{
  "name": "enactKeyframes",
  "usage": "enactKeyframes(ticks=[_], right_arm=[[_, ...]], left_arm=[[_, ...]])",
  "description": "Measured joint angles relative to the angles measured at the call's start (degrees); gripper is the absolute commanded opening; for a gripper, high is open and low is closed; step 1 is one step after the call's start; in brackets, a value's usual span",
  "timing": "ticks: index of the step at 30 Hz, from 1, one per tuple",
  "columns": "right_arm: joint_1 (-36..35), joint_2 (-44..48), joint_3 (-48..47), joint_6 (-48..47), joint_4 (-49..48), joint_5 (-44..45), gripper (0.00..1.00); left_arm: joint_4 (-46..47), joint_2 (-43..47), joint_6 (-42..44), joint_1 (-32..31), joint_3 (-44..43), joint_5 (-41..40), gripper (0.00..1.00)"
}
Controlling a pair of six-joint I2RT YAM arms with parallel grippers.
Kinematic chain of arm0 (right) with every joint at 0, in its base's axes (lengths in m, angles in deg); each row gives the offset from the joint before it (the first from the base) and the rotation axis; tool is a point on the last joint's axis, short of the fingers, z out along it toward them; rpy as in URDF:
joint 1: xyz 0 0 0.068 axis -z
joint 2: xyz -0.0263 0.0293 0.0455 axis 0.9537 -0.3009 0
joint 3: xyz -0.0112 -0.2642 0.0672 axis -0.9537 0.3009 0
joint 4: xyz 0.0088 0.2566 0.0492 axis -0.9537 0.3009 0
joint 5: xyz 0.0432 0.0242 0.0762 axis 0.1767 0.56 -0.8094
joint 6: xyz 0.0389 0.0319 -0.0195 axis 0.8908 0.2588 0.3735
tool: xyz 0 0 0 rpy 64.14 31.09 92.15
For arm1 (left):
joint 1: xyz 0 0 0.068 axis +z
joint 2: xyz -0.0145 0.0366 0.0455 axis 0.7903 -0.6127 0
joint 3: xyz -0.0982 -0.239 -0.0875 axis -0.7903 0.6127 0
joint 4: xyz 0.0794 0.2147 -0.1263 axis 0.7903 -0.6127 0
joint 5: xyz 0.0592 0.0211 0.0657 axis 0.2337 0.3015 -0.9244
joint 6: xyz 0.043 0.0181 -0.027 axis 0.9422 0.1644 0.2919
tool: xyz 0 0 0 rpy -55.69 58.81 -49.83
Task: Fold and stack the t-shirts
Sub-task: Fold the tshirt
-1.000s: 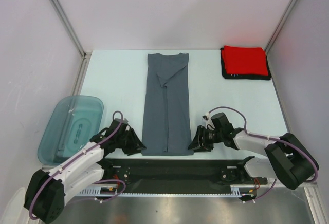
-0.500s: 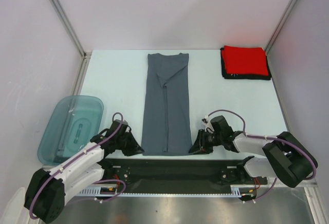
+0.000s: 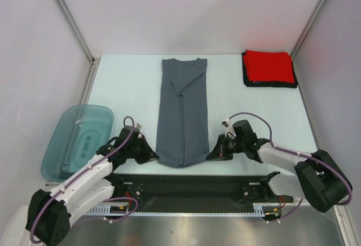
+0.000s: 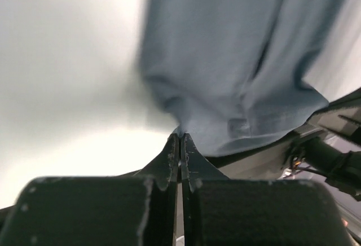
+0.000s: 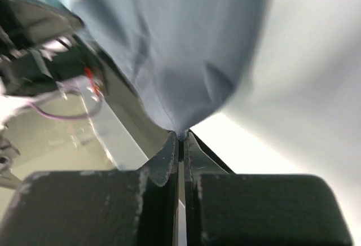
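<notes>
Partly done: folded red cloth t-shirt (image 3: 269, 66) tops black one (image 3: 271, 84), one o'clock; left hand (image 3: 152, 158) and right hand (image 3: 214, 156) pinch near corners of the slate-grey cloth t-shirt (image 3: 183, 110).

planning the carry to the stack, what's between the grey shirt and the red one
Only bare table lies between the grey shirt and the red shirt; the top view shows this.

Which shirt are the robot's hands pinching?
The blue-grey t-shirt, laid out long mid-table: left gripper and right gripper each pinch a near corner. The red t-shirt sits folded on the black t-shirt, far right, untouched.
</notes>
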Motion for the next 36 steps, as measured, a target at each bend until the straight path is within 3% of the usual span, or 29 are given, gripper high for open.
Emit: enactKeyframes(ticks=[4,12,21,28,36], right_arm=[[5.7,-3.6,-7.4,-1.9,0.9,-1.8,0.00],[14.5,-24.8,-32.9,-8.1,5.2,-5.1,0.00],[19.5,-45.6,-59.5,-11.5,12.4,-8.4,0.00],[20.3,-53.0,-68.6,-11.7,15.9,-9.8,0.00],[21.2,-57.6,-71.9,-12.0,18.0,-11.4,0.00]], left_arm=[[1.5,-6.7,2.3,0.1,-8.7,-2.2,0.00],[8.5,-32.7,7.0,6.4,-29.9,-3.8,0.00],[9.7,-50.6,9.3,13.6,-49.2,-3.3,0.00],[9.8,-59.3,9.8,16.2,-56.9,-0.5,0.00],[9.6,-64.3,9.7,16.4,-57.8,1.0,0.00]])
